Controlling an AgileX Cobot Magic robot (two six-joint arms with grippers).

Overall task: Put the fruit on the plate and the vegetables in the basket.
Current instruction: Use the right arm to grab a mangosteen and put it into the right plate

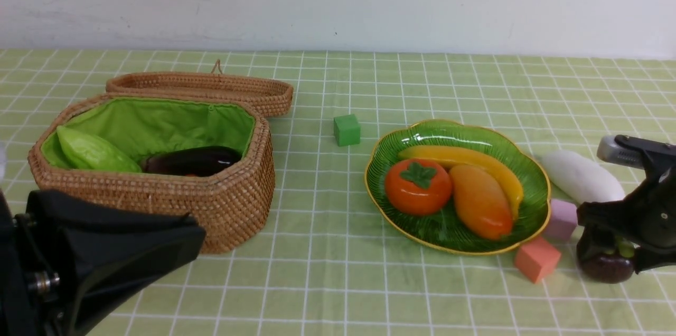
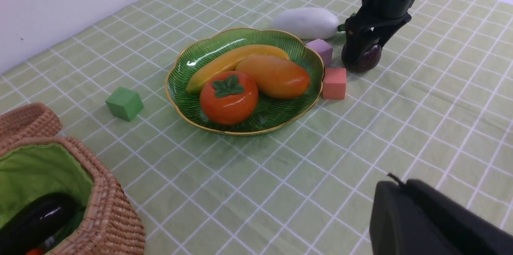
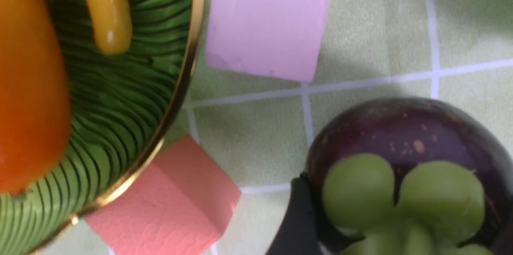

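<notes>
The green plate (image 1: 454,127) holds a persimmon (image 1: 417,186), a mango (image 1: 480,201) and a banana (image 1: 465,159). Right of it, the dark purple mangosteen (image 1: 604,268) rests on the cloth. My right gripper (image 1: 607,251) has come down over it, with a black finger (image 3: 298,215) pressed against its side. A white radish (image 1: 578,176) lies just behind. The open wicker basket (image 1: 158,183) on the left contains a green gourd (image 1: 90,154) and an eggplant (image 1: 193,160). My left gripper (image 2: 394,183) hangs shut and empty in front of the basket.
A green cube (image 1: 347,130) sits between basket and plate. A lilac cube (image 1: 561,218) and a salmon cube (image 1: 537,259) lie against the plate's right rim, close to the mangosteen. The basket's lid (image 1: 200,87) lies open behind it.
</notes>
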